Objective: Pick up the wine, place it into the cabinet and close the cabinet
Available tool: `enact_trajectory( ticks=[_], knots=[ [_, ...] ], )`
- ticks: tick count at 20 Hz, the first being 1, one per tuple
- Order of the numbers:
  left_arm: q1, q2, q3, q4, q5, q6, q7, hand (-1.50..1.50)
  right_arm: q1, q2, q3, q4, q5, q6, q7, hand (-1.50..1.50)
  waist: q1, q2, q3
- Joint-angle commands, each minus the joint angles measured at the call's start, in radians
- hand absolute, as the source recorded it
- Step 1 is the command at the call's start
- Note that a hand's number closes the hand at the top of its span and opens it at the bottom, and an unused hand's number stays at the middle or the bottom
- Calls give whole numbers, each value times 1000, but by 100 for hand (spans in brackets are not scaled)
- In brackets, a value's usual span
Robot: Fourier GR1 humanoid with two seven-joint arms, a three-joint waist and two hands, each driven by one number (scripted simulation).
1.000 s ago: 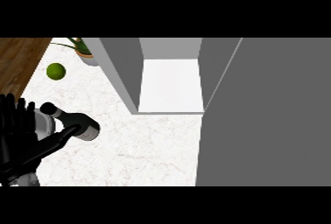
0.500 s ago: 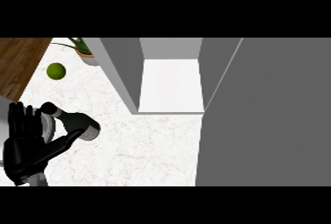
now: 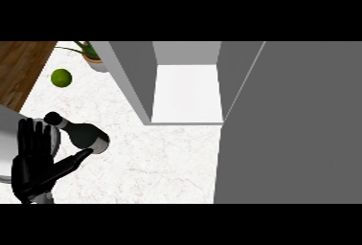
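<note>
Standing open at the left edge of the view, the left hand has its fingers straight and spread, pointing up the picture. Its thumb is stretched out to the right, under the wine bottle. Nothing is curled round the bottle yet. The fingertips come close to its neck and the thumb tip lies just below its body, but I cannot tell whether either one touches.

The bottle sits just to the right of the hand and slightly above it, in the fork between fingers and thumb. Its long axis slants from the dark cap at the upper left down to the pale base at the lower right. A grasp looks to need only a short move right, then the fingers closing round the body. The right hand does not show, so the left is the only one placed for it.

The bottle is dark and glossy, with a narrow neck, a rounded shoulder and a lighter bottom. It rests on the white marbled tabletop.

Further right stands the cabinet, open, with a bare white floor inside. Its grey door is swung out along the right side. A lime and a potted plant lie up beyond the bottle, well apart from it.
</note>
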Motion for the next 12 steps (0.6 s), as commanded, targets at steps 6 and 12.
enact_trajectory(
  ticks=[6, 12],
  knots=[
    [-16, 35, 49, 123, 57, -86, -66, -150, 88, 48, 67, -161, -18, -7, 26, -150, 1, -1, 0],
    [-31, 2, 21, 213, 22, -81, -148, -150, 86, 6, -32, -187, -132, 23, 50, -150, -1, -1, 0]
  ],
)
